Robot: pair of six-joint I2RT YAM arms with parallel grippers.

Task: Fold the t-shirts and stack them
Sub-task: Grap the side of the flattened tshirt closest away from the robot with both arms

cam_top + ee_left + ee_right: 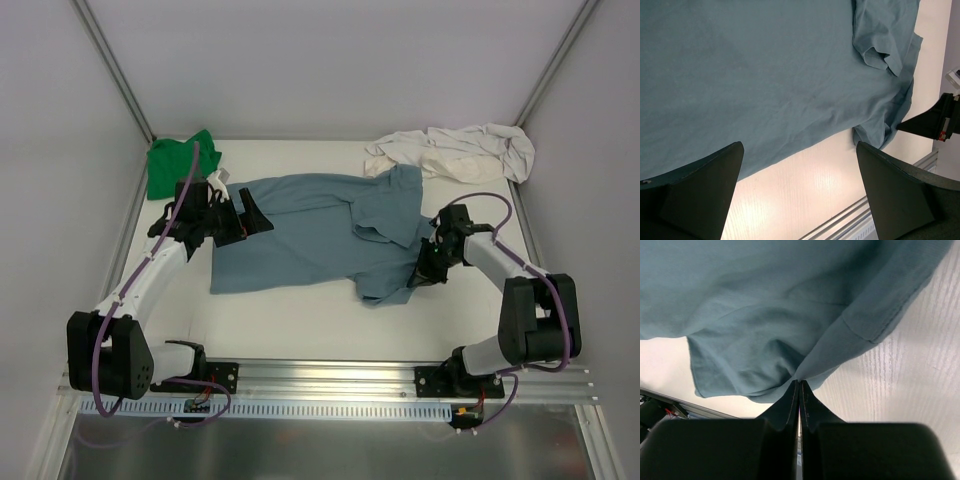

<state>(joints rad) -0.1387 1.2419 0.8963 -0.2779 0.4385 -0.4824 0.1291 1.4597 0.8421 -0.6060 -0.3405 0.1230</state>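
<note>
Right gripper (pixel 799 390) pinched the blue shirt (pixel 310 230).
Left gripper (pixel 800 150) gaped over its edge; a matching pinch seemed needed.

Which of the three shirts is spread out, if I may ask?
The central blue shirt; the green shirt and cream shirt lie bunched at the back.

White table (pixel 300 325) boxed in by a pale back wall (pixel 330 60) and side walls (pixel 50 170), with slanted metal posts (pixel 112 68) in both far corners, a silver rail (pixel 330 375) along the near edge, a slotted strip (pixel 330 408) just below it, and dull grey sheet metal (pixel 330 452) lowest of all.
</note>
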